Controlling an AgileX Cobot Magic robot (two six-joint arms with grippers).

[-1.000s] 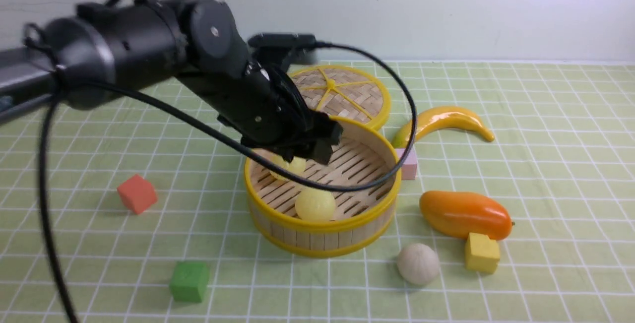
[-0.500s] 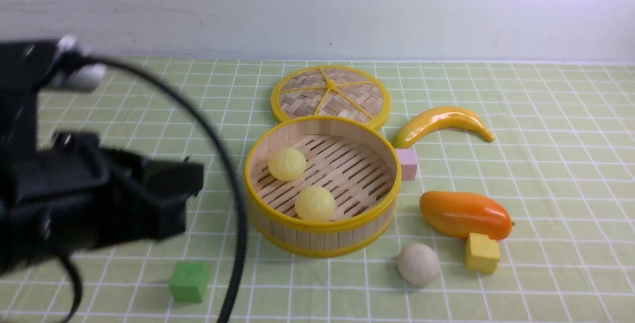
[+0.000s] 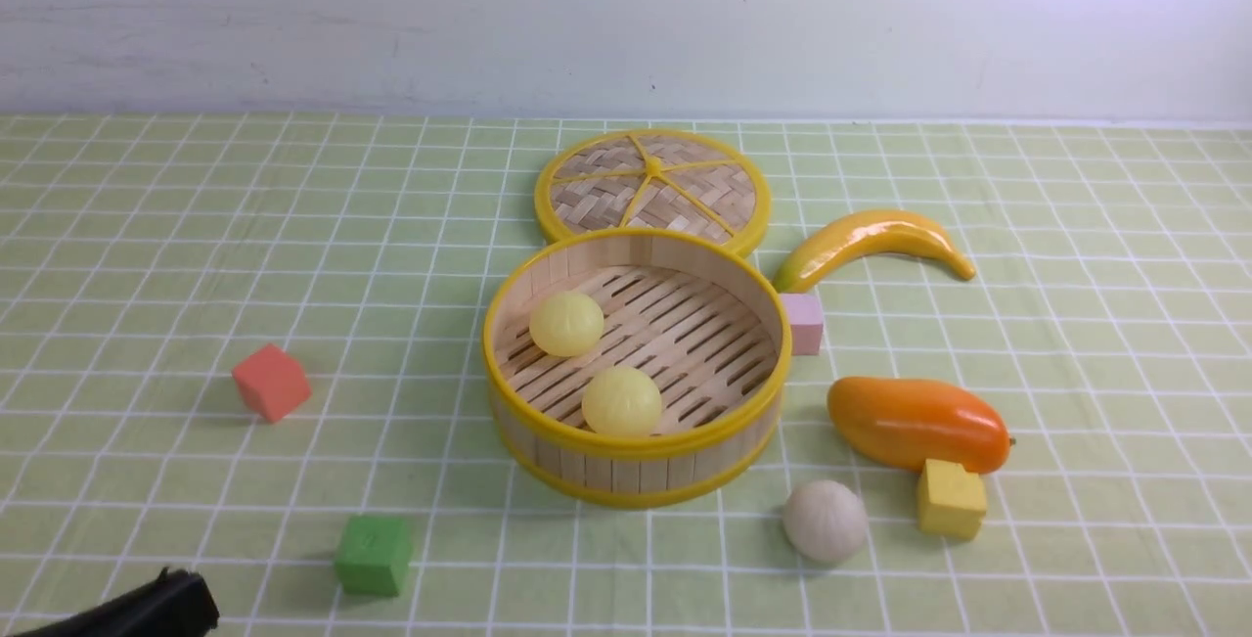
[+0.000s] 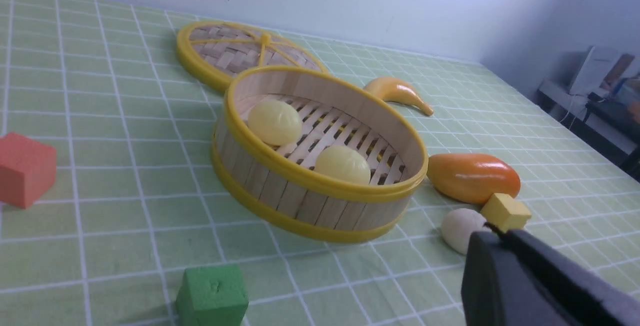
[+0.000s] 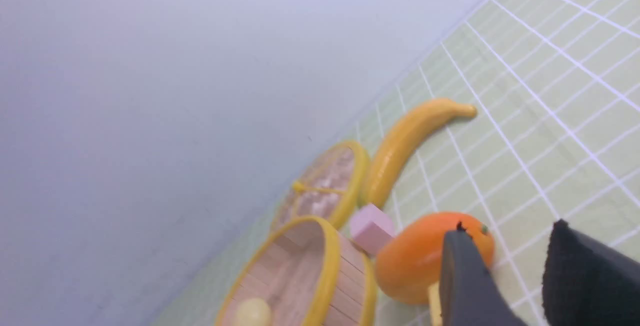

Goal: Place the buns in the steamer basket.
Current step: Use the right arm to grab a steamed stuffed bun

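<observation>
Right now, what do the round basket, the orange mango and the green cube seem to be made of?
The steamer basket looks like bamboo or pale wood: upright strips, slatted floor; its smooth yellow rims may be plastic. The mango looks like glossy plastic, given its sharp white highlights. The green cube looks like matte foam, with no shine and softened edges, though that is uncertain.

Cam 1, front: sits btwn my arms, raised, faces fwd and down over the checked cloth [image 3: 196, 226] to the wall [image 3: 626, 21]; mid range, whole layout in frame.
Cam 2, L wrist: low, close, looks across the steamer basket [image 4: 300, 201] from my left.
Cam 3, R wrist: rolled hard, low, from my right.
Shared by all 3: basket, lid [image 3: 650, 182], banana [image 3: 871, 236], mango [image 3: 915, 422].
</observation>
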